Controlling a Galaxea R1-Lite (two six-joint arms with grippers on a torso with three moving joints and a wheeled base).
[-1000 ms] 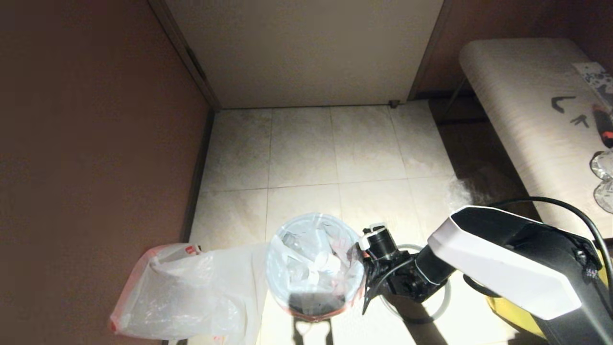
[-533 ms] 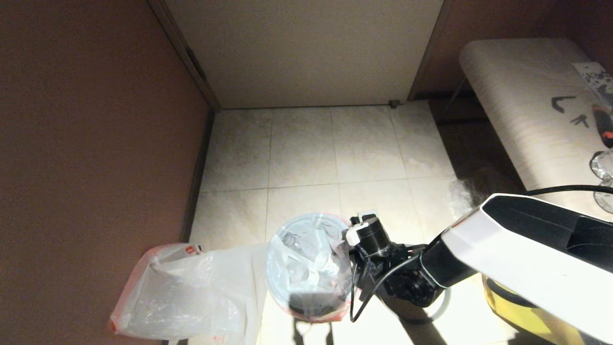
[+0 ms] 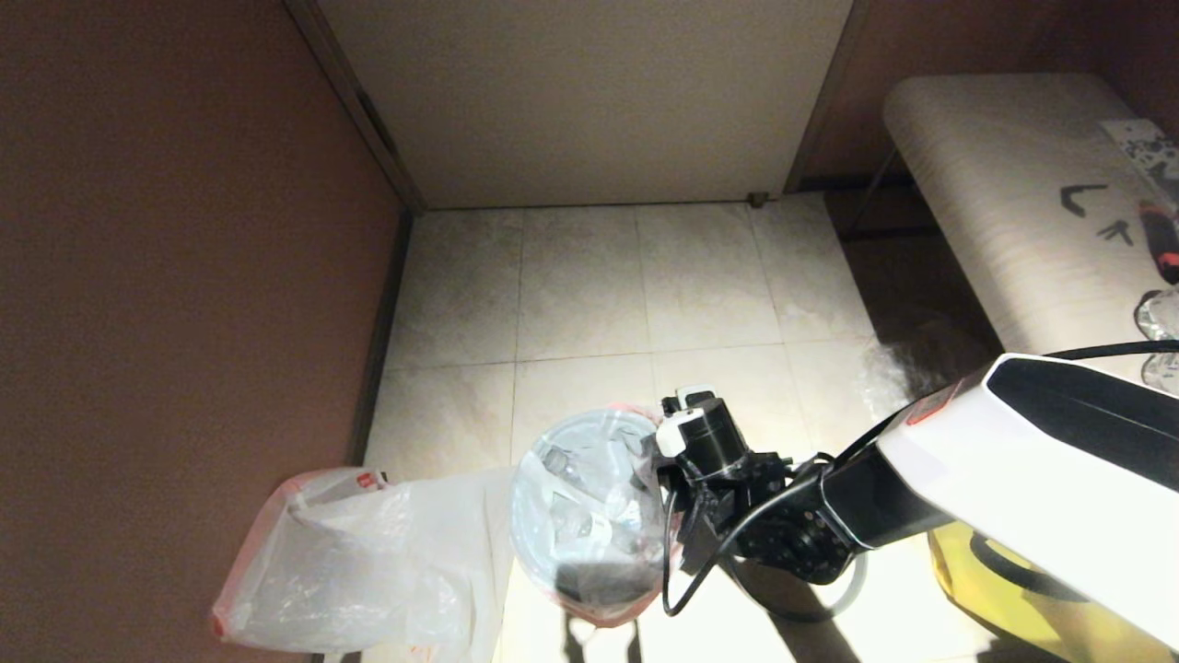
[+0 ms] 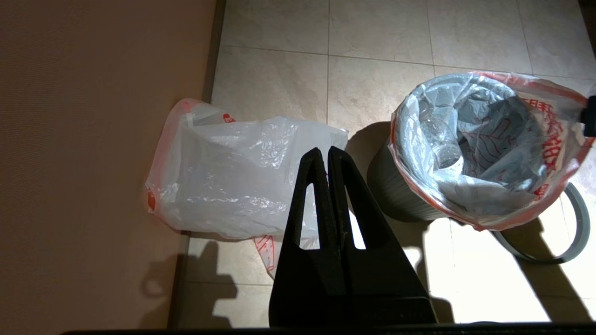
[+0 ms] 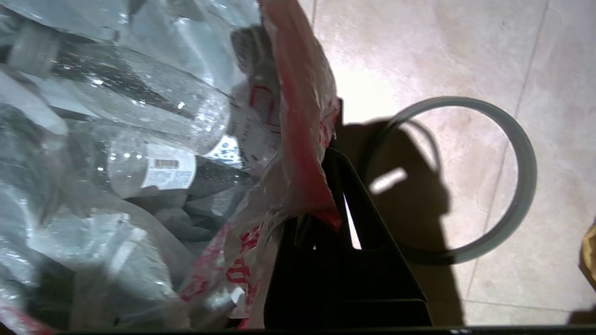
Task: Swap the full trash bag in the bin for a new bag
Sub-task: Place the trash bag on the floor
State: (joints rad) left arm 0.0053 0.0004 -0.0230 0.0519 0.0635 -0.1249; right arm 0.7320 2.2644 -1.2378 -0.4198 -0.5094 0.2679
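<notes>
Right tool [image 5: 326, 186] clamped on full trash bag [image 5: 298, 139] edge, seemingly; left tool [image 4: 328, 156] closed, empty.

The head view looks steeply down from high up at the floor, the bin [image 3: 594, 516] at six o'clock. The left wrist view hangs lower, well back, facing down past its fingers, the bin [image 4: 396, 195] at three o'clock. The right wrist view sits very close against the full trash bag [image 5: 153, 153]. All three share that bag; both wrist views share the grey hoop [image 5: 512, 204].
</notes>
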